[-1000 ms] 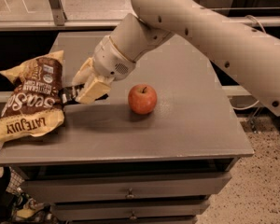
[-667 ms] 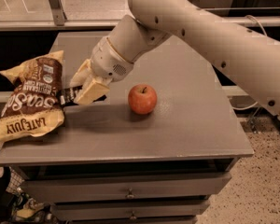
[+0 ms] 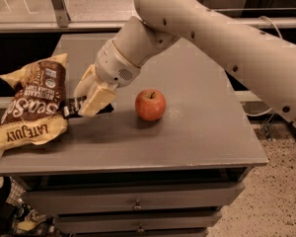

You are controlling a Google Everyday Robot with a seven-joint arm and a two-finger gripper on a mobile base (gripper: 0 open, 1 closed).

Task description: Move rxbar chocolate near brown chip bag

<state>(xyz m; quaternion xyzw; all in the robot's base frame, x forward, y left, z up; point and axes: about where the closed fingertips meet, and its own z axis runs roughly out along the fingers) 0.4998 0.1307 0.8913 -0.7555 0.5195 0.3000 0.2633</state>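
Note:
The brown chip bag [image 3: 32, 105] lies at the left edge of the grey table [image 3: 187, 132], with dark brown middle and yellow ends. My gripper [image 3: 86, 102] is just right of the bag, low over the table. It is opening around the rxbar chocolate [image 3: 72, 105], a black flat bar whose end sticks out left of the fingers [image 3: 96, 100] and almost touches the bag. Most of the bar is hidden by the fingers.
A red apple [image 3: 150, 104] stands on the table just right of the gripper. My arm [image 3: 212, 38] reaches in from the upper right over the table's back half. Drawers [image 3: 138, 201] are below the table front.
The gripper with the bar has hardly moved, but is now opening. The apple and the bag have not moved.

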